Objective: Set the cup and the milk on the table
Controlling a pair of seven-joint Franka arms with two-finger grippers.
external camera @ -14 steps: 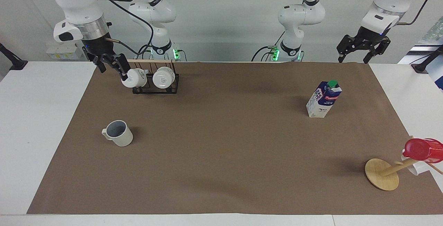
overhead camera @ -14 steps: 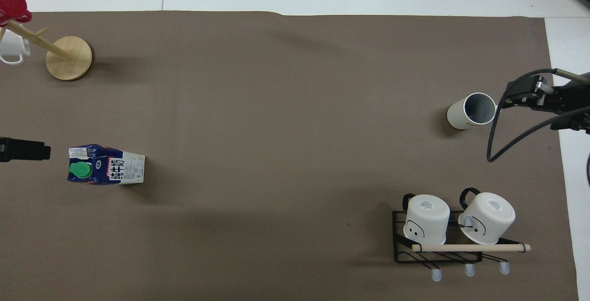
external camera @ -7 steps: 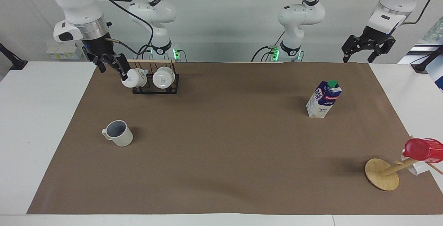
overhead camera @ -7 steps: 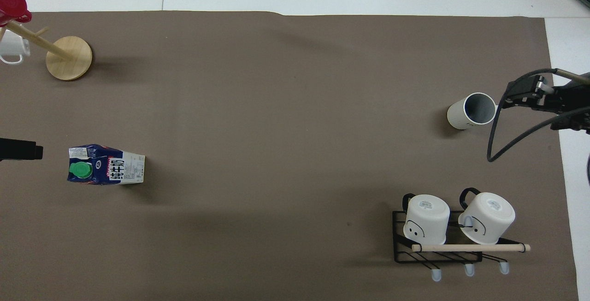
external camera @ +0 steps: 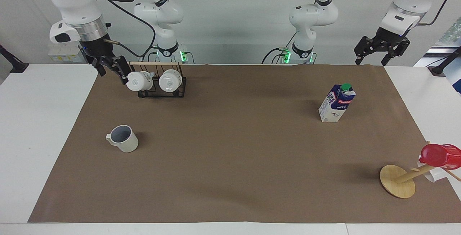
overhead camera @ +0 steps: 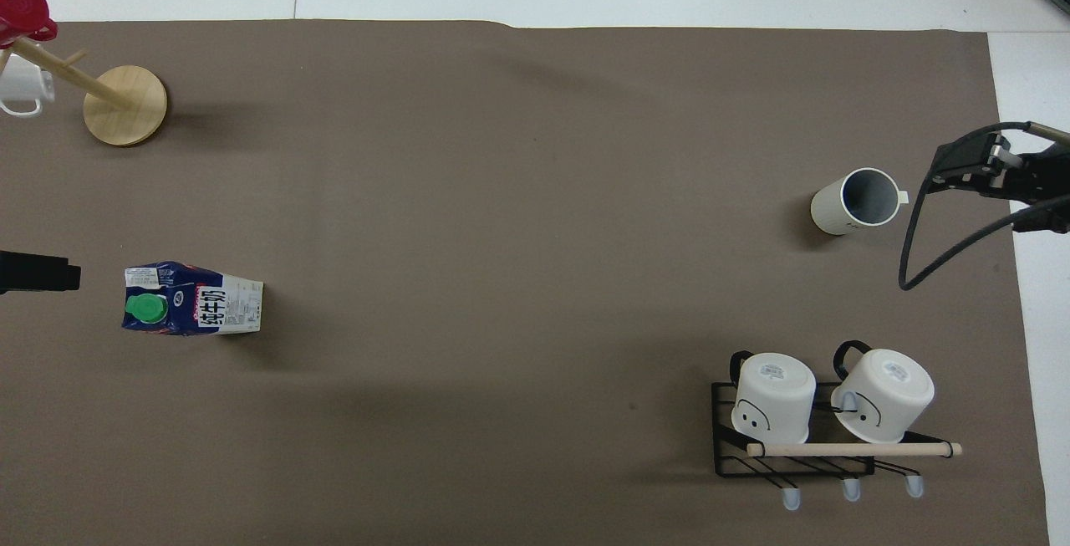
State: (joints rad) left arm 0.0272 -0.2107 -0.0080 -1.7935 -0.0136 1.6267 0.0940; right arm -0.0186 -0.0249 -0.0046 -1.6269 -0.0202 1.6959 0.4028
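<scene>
**A:** Status? Cup (external camera: 123,139) stands upright on the mat at lower left of the facing view, handle pointing at the frame's left edge, mouth up. Milk (external camera: 336,103) stands upright at centre right, green cap on top. Both already rest on the table (external camera: 21,127).

**B:** Agreed, but I'd judge the placing still to do; what's next is the approach. Right gripper (external camera: 110,70) hangs at upper left, fingers spread, holding nothing, well apart from the white mugs (external camera: 138,81) on the black rack (external camera: 162,93). Left gripper (external camera: 381,52) is at upper right, up over the mat's edge, fingers apart, empty too.

**A:** How to do it well?

**B:** Line the right gripper up with the cup before lowering it. It's high above the table, and its cable loops close by. A low swing toward the rack could knock a mug off. The left one is well apart from the milk, low risk. A tall carton tips easily, so keep clear of it.

**A:** Any readable text?

**B:** In the overhead view the carton's side carries large dark Chinese characters, reading roughly "纯牛奶", pure milk. The red band has white lettering I can't make out. The mugs show round logos on their bases and a face-like mark on the side; the logo text is unreadable. Red cup (external camera: 439,156) on the wooden stand (external camera: 398,181) at lower right shows no writing.
</scene>
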